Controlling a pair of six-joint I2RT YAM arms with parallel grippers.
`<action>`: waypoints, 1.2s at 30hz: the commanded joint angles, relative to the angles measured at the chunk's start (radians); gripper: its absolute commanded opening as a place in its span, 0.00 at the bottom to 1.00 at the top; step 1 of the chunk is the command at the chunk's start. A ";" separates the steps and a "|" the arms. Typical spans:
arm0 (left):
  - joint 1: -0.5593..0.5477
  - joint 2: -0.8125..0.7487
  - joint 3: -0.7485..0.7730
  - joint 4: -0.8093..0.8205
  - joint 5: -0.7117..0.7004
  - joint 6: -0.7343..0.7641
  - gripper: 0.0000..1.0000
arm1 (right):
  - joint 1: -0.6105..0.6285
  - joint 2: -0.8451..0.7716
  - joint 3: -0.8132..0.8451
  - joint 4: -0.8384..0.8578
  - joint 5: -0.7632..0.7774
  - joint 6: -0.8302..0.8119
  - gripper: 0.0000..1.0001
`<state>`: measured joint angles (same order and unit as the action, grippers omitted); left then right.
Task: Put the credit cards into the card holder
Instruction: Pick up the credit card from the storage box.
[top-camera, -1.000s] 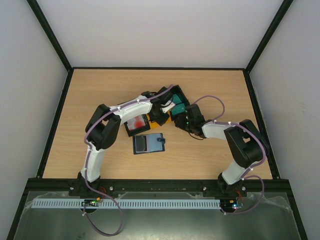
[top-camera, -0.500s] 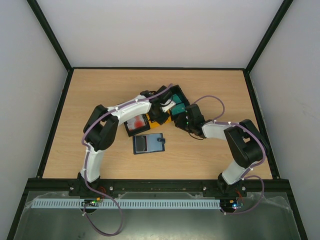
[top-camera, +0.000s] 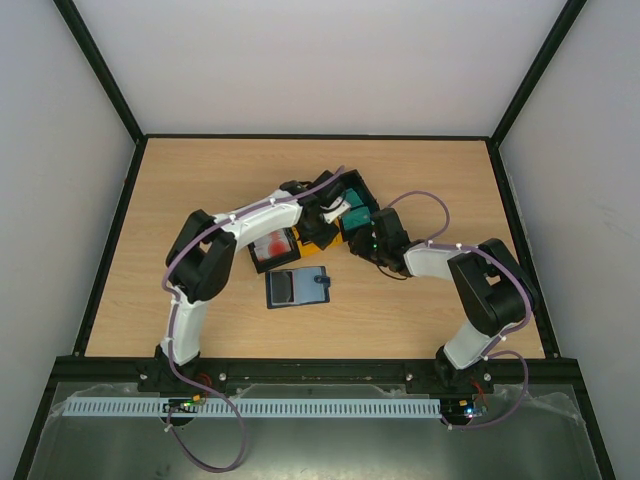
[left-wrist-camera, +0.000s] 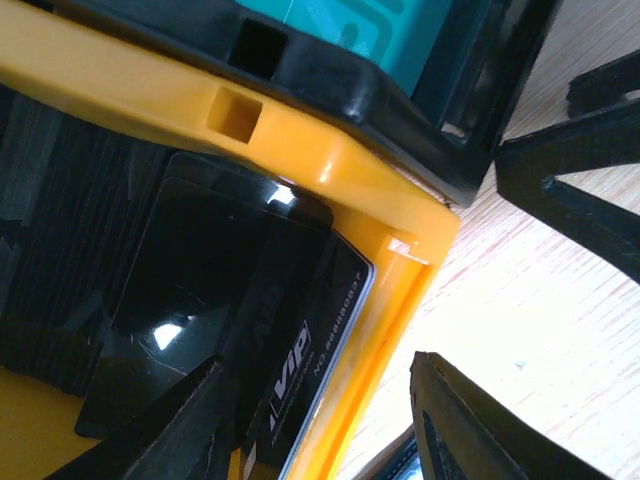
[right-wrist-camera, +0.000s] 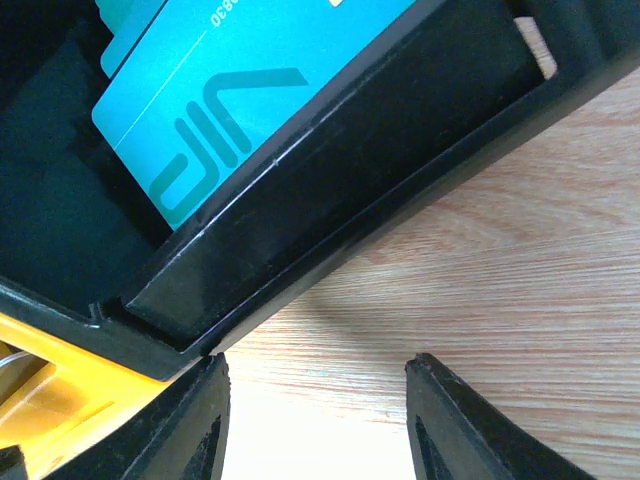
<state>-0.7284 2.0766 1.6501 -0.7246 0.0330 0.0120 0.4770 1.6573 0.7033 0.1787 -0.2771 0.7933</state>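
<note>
The left arm (top-camera: 215, 255) is bent at the elbow and stretched forward and to the right, so that the left gripper (left-wrist-camera: 318, 370) is held low over the yellow bin (top-camera: 322, 240). Its jaws are set apart, one finger above the black cards (left-wrist-camera: 210, 270) inside that bin and the other outside it over the table (left-wrist-camera: 560, 330), with the bin's wall between them and nothing clamped. The right arm (top-camera: 470, 275) is folded and reached leftward, and the right gripper (right-wrist-camera: 315, 365) is held just right of the yellow bin, beside the black bin (right-wrist-camera: 330, 190) that touches the yellow one. Its jaws are likewise apart, with only bare wood seen between them. The teal cards (right-wrist-camera: 230, 90) are kept in the black bin. White-and-red cards (top-camera: 270, 243) are kept in a third bin (top-camera: 256, 266) just left of the yellow bin. The card holder (top-camera: 297, 287) is laid open on the table, near the yellow bin on its near side, apart from both grippers. From above, both sets of fingertips are hidden by the wrists and bins. In the left wrist view a black forked part (left-wrist-camera: 530, 170) is cut off at the right edge and cannot be identified, and the card stacks are only partly seen.
</note>
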 joint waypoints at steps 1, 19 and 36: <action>-0.007 0.052 0.007 -0.017 -0.035 -0.005 0.50 | -0.004 0.030 -0.025 -0.002 0.001 0.009 0.49; -0.029 -0.022 -0.036 -0.024 0.036 0.030 0.41 | -0.004 0.031 -0.025 0.001 0.000 0.010 0.49; -0.029 -0.037 -0.036 -0.016 -0.009 0.005 0.37 | -0.004 0.031 -0.028 0.004 -0.001 0.009 0.49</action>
<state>-0.7483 2.0754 1.6218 -0.7197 0.0292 0.0269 0.4770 1.6588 0.6964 0.1974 -0.2817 0.7937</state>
